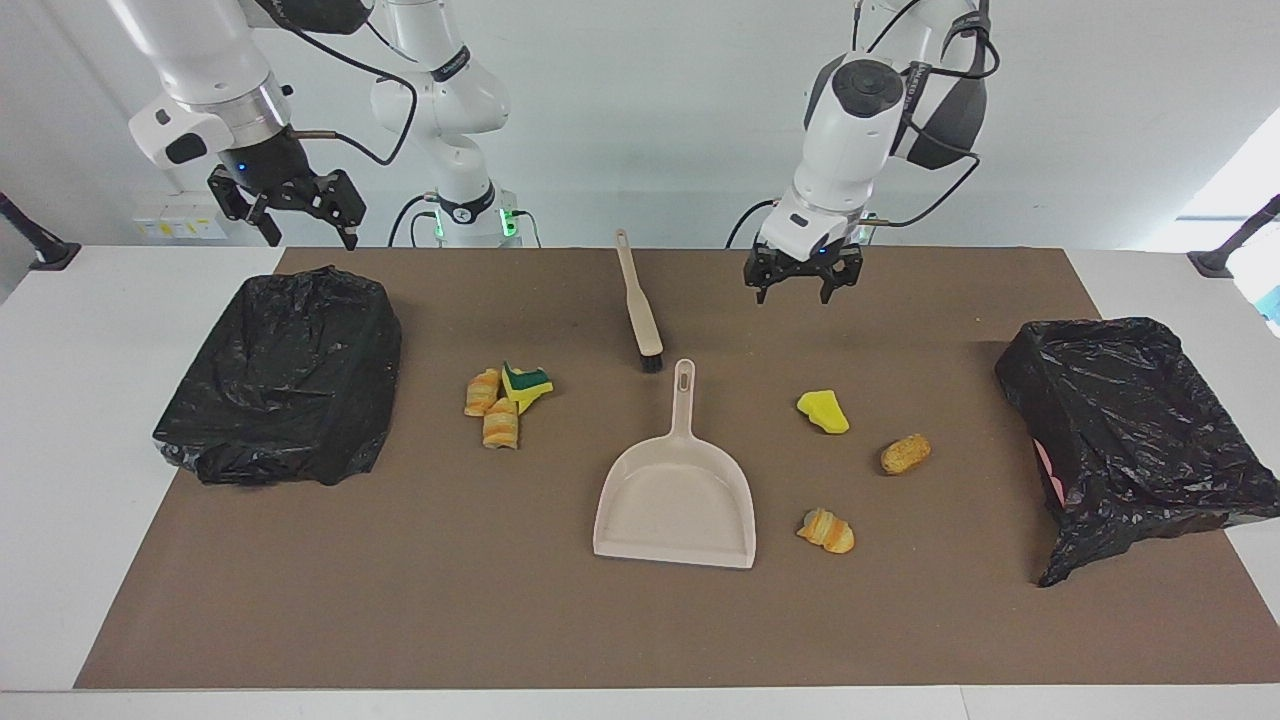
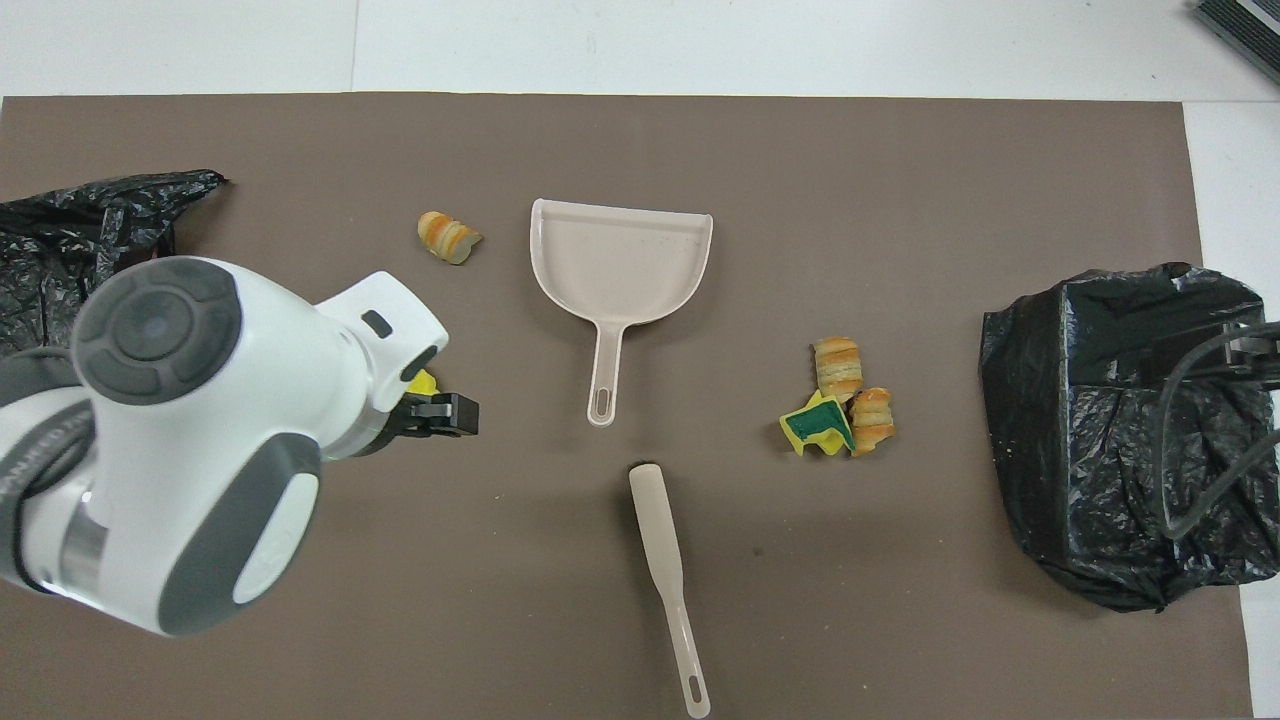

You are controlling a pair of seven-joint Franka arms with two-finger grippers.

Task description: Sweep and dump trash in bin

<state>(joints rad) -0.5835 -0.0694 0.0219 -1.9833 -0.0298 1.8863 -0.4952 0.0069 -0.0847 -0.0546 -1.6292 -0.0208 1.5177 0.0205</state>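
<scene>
Brown matting (image 1: 500, 600) covers the table, and above it we see both grippers in the air, holding nothing. The left gripper (image 1: 803, 283) hangs with its black fingers (image 1: 762, 283) spread wide and pointing down, touching nothing. Below those fingers and farther from the robots lies a yellow sponge (image 1: 823, 412); in the overhead view the arm hides most of it. Two bread lumps lie farther out again, one (image 1: 905, 453) toward the left arm's end, one (image 1: 827, 530) beside the dustpan's (image 1: 676, 500) pan. The dustpan is beige, its handle pointing at the robots, and it lies between the two groups of trash. The brush (image 1: 639, 315), also beige with black bristles, lies near the left fingers, toward the right arm's side of them, bristles just short of the dustpan's handle.

The right gripper (image 1: 305, 215) is raised over the edge of a black bin (image 1: 285, 375) at its own end of the table, fingers (image 1: 345, 210) parted widely and empty. The overhead view shows only part of it. From these fingers, toward the dustpan, three scraps sit bunched and touching: a green-and-yellow sponge (image 1: 527, 384) and two striped lumps (image 1: 491, 407). A second black bin (image 1: 1125, 420) stands at the left arm's end, well apart from the left fingers.
</scene>
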